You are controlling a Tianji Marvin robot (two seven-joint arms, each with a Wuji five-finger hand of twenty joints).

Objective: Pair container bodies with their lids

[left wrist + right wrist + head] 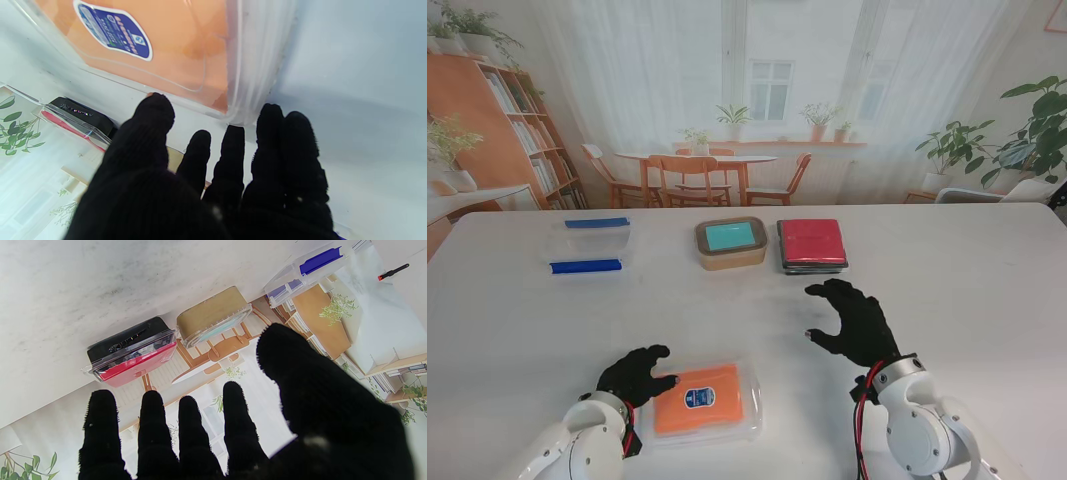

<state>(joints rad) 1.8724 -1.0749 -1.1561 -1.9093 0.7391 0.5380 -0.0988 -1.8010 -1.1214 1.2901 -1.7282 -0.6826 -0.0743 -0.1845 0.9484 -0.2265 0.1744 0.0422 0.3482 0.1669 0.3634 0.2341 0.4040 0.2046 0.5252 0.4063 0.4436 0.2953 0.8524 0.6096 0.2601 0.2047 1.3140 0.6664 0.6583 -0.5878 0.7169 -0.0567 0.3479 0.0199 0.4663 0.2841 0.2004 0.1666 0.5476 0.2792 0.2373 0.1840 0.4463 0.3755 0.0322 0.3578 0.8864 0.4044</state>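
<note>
A clear container with an orange lid and blue label (pixel 704 400) (pixel 173 46) lies near me, left of centre. My left hand (pixel 635 373) (pixel 213 173) rests at its left corner, fingers spread, holding nothing. My right hand (pixel 852 320) (pixel 233 433) hovers open over bare table to the right. Farther from me stand a tan container with a teal lid (pixel 730 242) (pixel 213 315), a black container with a red lid (pixel 812 245) (pixel 131 351), and a clear box with blue clips (pixel 587 246) (pixel 305 271).
The white table (pixel 967 280) reaches to the far edge behind the row of containers. Beyond it are a bookshelf, a dining set and plants.
</note>
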